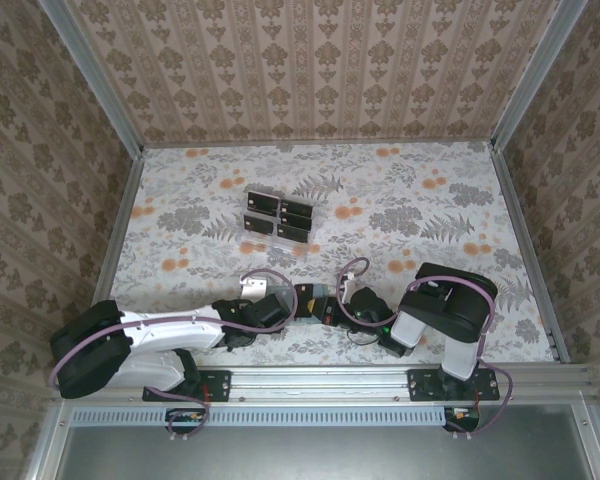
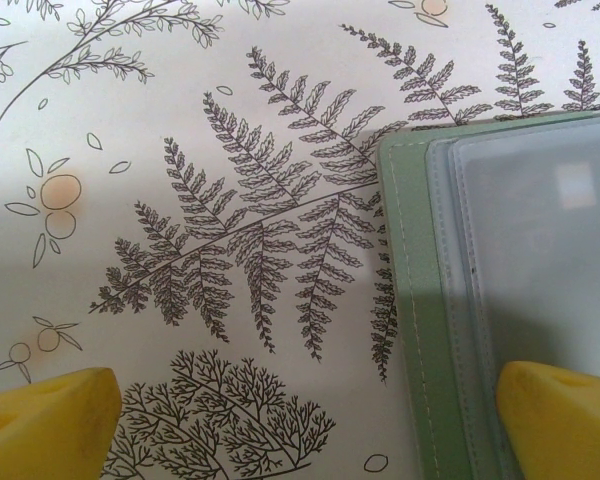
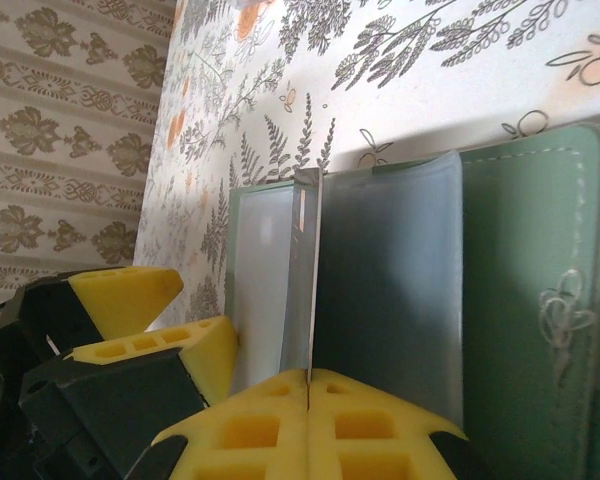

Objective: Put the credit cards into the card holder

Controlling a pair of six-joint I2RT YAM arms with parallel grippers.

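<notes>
Right gripper (image 3: pixel 310 405): clamped on a credit card over the card holder (image 3: pixel 530 280), holding it upright.
Left gripper (image 2: pixel 300 425): spread wide, empty, straddling the holder's edge.
Other credit cards (image 1: pixel 278 218): well apart, further up the table (image 1: pixel 430 220).
Risk: the thin card could slip or tilt — the holder may drag along.
Hidden: pocket mouth — cannot tell whether it gapes.

The card holder (image 2: pixel 412 300) — grey-green, matte, with pale stitching along its edge — lies open and flat, its far side under one spread fingertip of the left gripper (image 2: pixel 305 425). One credit card (image 3: pixel 305 260) stands edge-up, pinched in the right gripper (image 3: pixel 310 395). The other black credit cards (image 1: pixel 278 218) stand grouped together — well beyond both grippers.
</notes>
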